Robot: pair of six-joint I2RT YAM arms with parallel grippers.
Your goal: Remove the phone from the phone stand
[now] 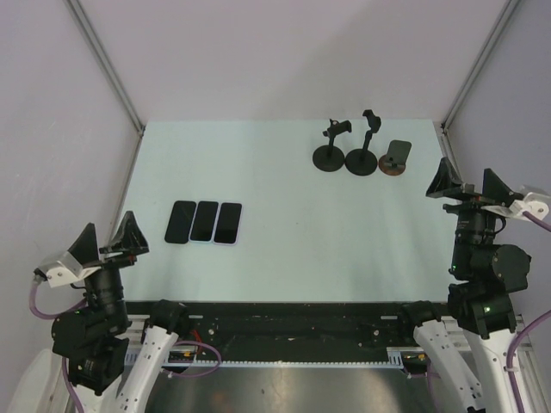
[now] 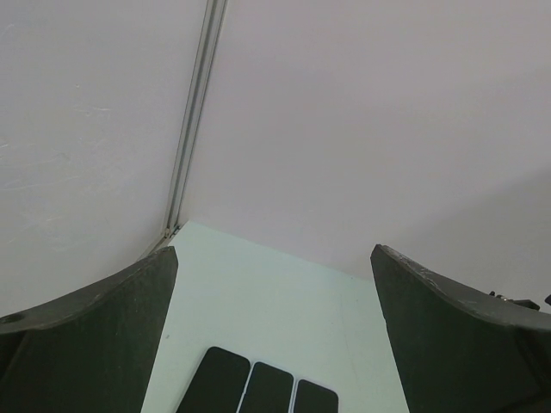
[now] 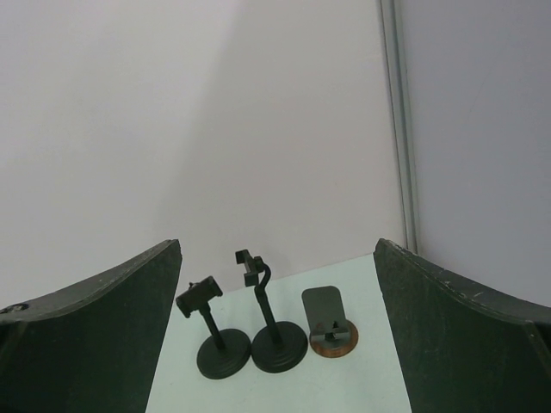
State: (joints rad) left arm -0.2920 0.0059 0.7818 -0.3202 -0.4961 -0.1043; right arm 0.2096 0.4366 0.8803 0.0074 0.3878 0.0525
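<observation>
Both claws are hanging released and empty: the left claw (image 1: 108,239) is hovering over the near left corner of the surface (image 1: 284,215), and the right claw (image 1: 469,183) over its right edge. Ahead of the left claw, three phones (image 1: 203,222) are lying flat in a row, side by side. Ahead of the right claw, three stands are sitting in a row at the far right. Two are black clamp stands (image 1: 329,153) gripping nothing. The third is a brown-based stand (image 1: 393,168) carrying a dark leaning slab (image 1: 397,152).

I am failing to tell whether that slab is a phone or the stand's own back plate. I am judging the reach as not yet begun. If it is a phone, I am needing the right claw to travel forward, straddle its edges, close, and lift it clear of the lip.
</observation>
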